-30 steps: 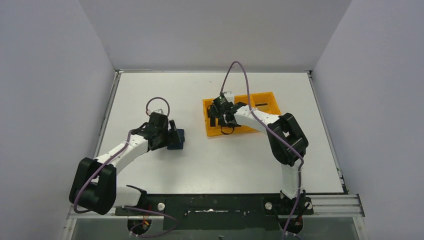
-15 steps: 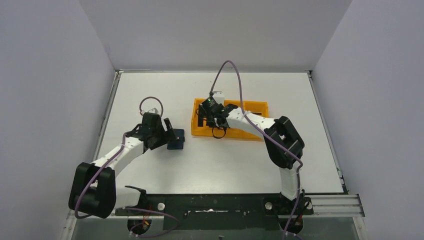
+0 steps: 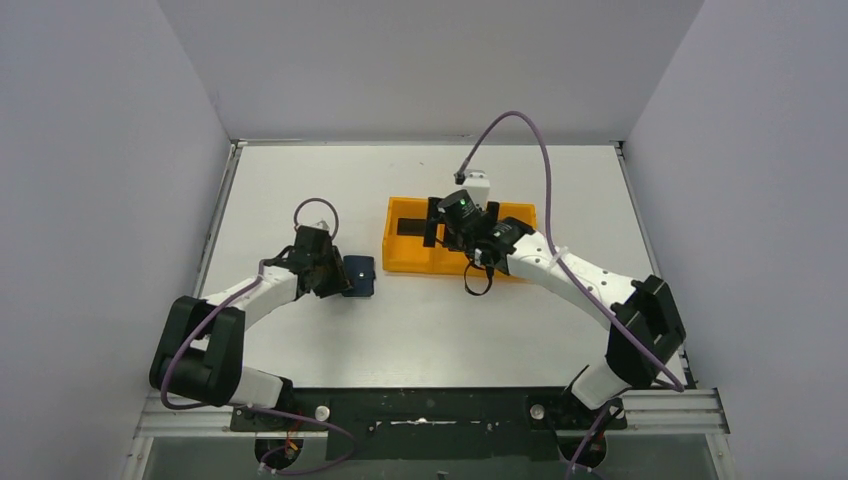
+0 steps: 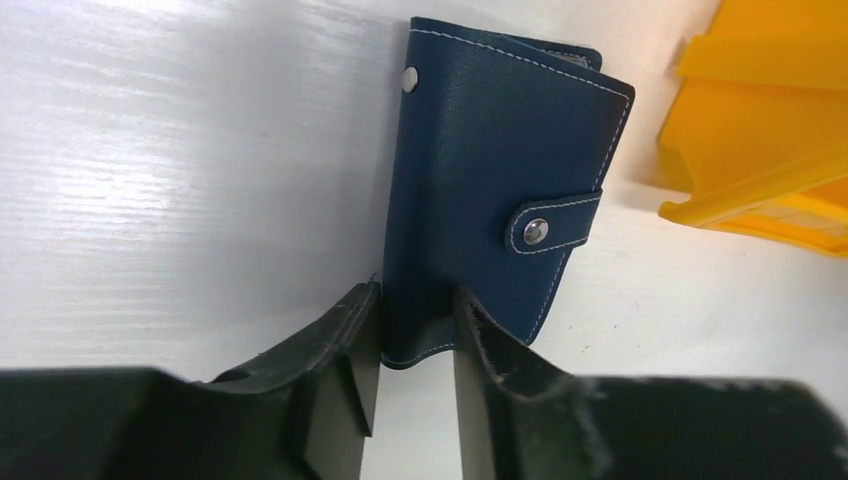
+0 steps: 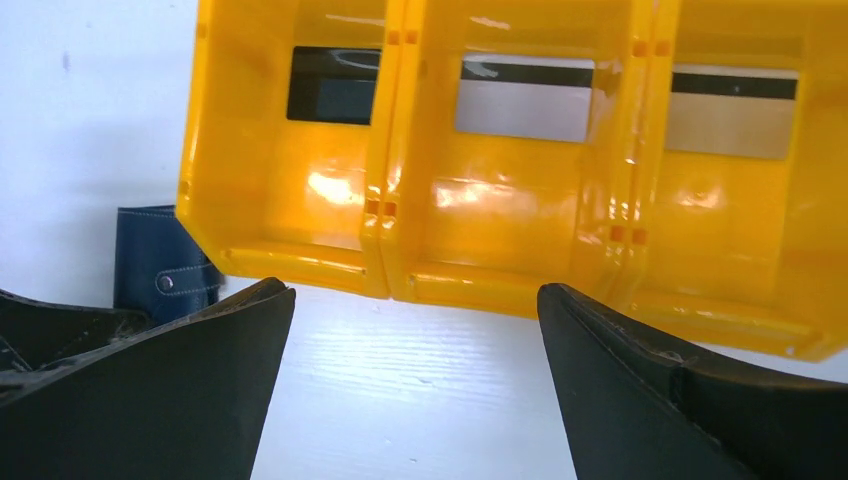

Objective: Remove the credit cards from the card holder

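The card holder (image 4: 500,180), a dark navy bifold with white stitching and a snapped tab, lies shut on the white table left of the orange tray. My left gripper (image 4: 417,300) is shut on the card holder's near edge, which buckles slightly between the fingers. The holder (image 3: 360,277) and the left gripper (image 3: 345,277) also show from above. Three credit cards lie in the tray, one per compartment: a dark one (image 5: 335,85) and two grey ones (image 5: 525,97) (image 5: 732,110). My right gripper (image 5: 415,300) hangs wide open and holds nothing, above the table just before the tray's near wall.
The orange three-compartment tray (image 3: 400,262) sits mid-table, with the right gripper (image 3: 455,225) over it. A purple cable arches above the right arm. Grey walls enclose the table on three sides.
The left gripper has closed on the card holder's edge. The tray has slid a little to the left. The right arm has lifted its gripper higher.
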`<state>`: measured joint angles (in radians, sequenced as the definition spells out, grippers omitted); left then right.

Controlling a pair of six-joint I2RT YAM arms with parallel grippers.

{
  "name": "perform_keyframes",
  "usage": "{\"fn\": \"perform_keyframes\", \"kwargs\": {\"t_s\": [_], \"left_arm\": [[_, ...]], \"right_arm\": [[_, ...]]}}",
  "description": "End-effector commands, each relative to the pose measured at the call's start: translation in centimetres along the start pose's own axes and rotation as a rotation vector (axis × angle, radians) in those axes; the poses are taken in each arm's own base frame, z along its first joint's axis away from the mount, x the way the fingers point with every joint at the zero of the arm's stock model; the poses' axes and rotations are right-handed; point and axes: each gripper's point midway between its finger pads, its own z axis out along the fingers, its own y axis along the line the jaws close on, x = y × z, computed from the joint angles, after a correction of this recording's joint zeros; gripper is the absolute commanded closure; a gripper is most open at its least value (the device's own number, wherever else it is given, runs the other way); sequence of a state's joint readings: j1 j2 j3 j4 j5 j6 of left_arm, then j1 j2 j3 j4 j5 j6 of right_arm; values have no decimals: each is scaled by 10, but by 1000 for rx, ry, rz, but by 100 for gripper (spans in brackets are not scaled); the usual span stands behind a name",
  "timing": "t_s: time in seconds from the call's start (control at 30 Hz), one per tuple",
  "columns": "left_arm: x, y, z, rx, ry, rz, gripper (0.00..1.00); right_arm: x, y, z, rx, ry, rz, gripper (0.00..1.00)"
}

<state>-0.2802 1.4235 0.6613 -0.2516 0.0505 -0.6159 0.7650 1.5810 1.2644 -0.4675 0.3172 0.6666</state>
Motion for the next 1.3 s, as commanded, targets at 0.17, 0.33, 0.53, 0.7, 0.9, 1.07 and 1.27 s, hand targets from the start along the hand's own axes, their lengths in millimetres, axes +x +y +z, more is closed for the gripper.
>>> {"fn": "perform_keyframes", "kwargs": {"t_s": [0.17,0.33,0.53,0.7,0.9,1.07,1.27], "left_arm": [[-6,-13,-3,25,-29,63,93],[10,-32,-27,82,14,61,94],[67,-53,-50,155,81,85,94],[121,-80,-67,288,132,123,90],[132,-83,-70,238,99,152,37],[101,-85,-83,190,-23,138,15],[81,-83,-95,174,-58,34,4]], "right_arm": [[22,-41,-16,68,-30,56,2],[27,-34,-31,-35,-60,117,2],[36,-31,-63,-272,-197,320,2],[53,-48,-77,-335,-225,469,2],[76,-39,-81,-418,-158,493,1],[105,-63,-71,-73,-17,483,1],[117,-63,-90,82,40,564,2]]}}
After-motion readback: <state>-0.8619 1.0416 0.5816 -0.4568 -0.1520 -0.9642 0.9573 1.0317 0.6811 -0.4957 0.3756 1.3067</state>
